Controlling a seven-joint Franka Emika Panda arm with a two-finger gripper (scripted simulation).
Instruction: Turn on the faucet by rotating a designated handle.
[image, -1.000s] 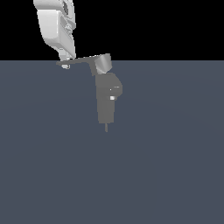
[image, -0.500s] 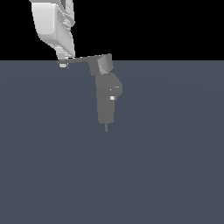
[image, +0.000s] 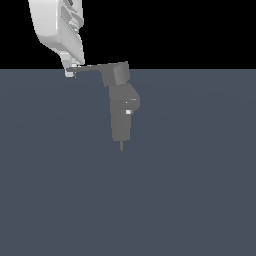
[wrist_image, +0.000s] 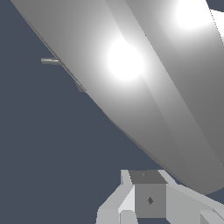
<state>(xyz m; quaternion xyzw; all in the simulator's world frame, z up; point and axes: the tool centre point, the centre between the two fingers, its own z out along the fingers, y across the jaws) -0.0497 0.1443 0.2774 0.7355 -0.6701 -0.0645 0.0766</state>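
Flat slate-blue desk (image: 190, 200), matte and featureless, fills the near ground of the exterior view up to its far edge, with plain black beyond. Thin dark pin (image: 121, 145) points toward the near edge from the base of the faucet (image: 121, 117), a matte grey blocky fixture standing well back on the desk, close to the far edge and about midway across. Its boxy upright column carries a rounded bulge on the side toward the exterior view's right, with a small bright spot on it. On top sits a short blocky hub, and from it the handle (image: 92, 68), a long thin flat grey lever tapering to a narrow tip, reaches toward the exterior view's left, level with the desk's far edge. Glossy white pincer (image: 70, 71), smooth with angular facets, comes down from above to the lever's narrow tip; contact looks likely, but finger spacing and grip cannot be told. Wrist view: a broad grey surface with two bright glare spots crosses most of the frame; white and grey finger blocks (wrist_image: 131, 201) sit at its edge.
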